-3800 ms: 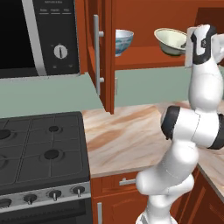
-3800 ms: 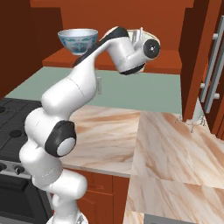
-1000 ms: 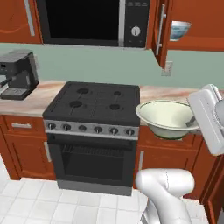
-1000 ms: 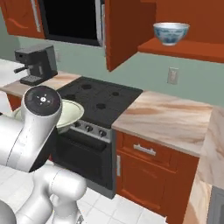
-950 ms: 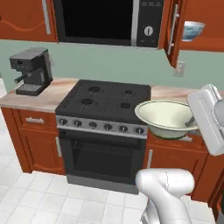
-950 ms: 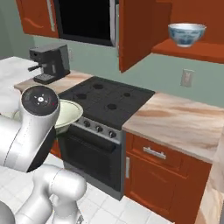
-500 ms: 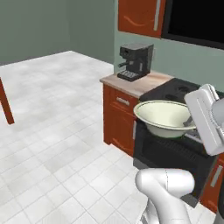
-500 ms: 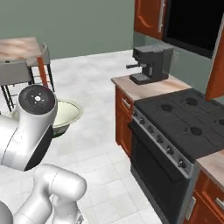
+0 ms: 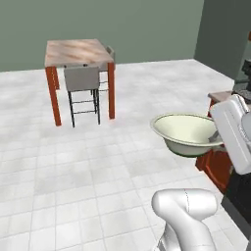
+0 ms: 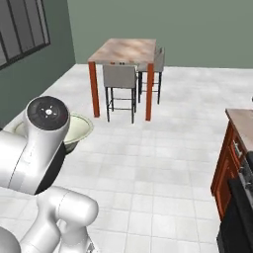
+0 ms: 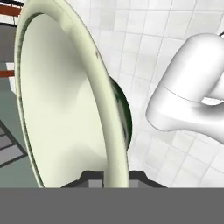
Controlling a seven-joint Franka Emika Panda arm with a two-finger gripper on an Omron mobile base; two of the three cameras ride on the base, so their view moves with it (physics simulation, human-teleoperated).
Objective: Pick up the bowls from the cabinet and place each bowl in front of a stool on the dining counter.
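My gripper [image 11: 114, 177] is shut on the rim of the wide cream, pale-green bowl [image 9: 185, 133], holding it level in the air beside my arm. In the right base view the bowl [image 10: 76, 127] peeks out from behind my arm's joint. The hand view looks along the bowl's rim [image 11: 105, 113], with a fingertip on each side of it. The dining counter [image 9: 77, 52] stands far across the white floor, with grey stools [image 9: 82, 78] tucked at its near side. From the right base view the dining counter [image 10: 126, 51] has two stools [image 10: 120, 76] by it. The open wall cabinet is out of view.
Red-brown kitchen base cabinets [image 9: 215, 166] and the dark stove front [image 9: 239, 196] sit close on my right. The same cabinets [image 10: 228, 158] edge the right base view. Open white tile floor [image 9: 98, 147] lies between me and the counter. A dark window [image 10: 22, 24] is on the left wall.
The whole view has swung away from the stove and coffee machine to the open floor and the dining counter, so the base has turned. The bowl stays in my shut gripper.
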